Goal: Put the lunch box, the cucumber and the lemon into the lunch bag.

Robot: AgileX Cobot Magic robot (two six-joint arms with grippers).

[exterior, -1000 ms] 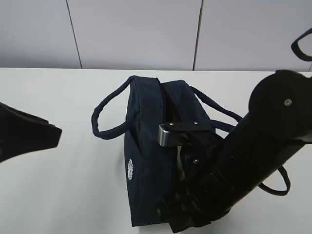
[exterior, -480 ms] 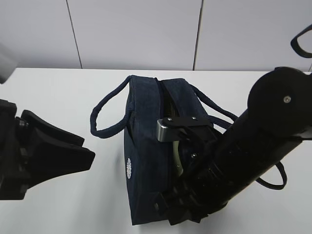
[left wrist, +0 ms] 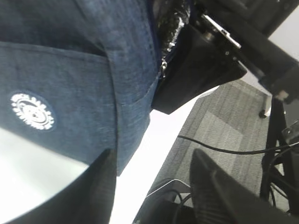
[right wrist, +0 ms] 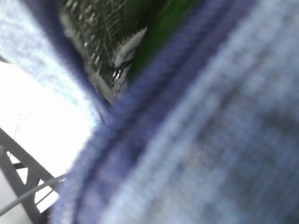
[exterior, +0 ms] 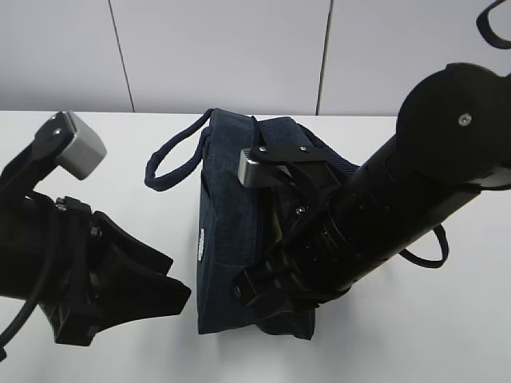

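Note:
The navy lunch bag stands mid-table with its white logo facing left. My right gripper is down at the bag's near end, its jaws hidden by arm and fabric. Blurred navy fabric fills the right wrist view, with silvery lining and a green streak in the opening. My left gripper is open and empty just beside the bag's near corner; it also shows in the exterior view. Lunch box and lemon are hidden.
The bag's loop handles stick out to the left and right above the white table. The left wrist view shows the table's near edge, with grey carpet and a cable below. The right arm leans over the bag.
My left arm has swung in from the left to the bag's near corner. My right arm has shifted left and back, and the bag has moved back and turned with it.

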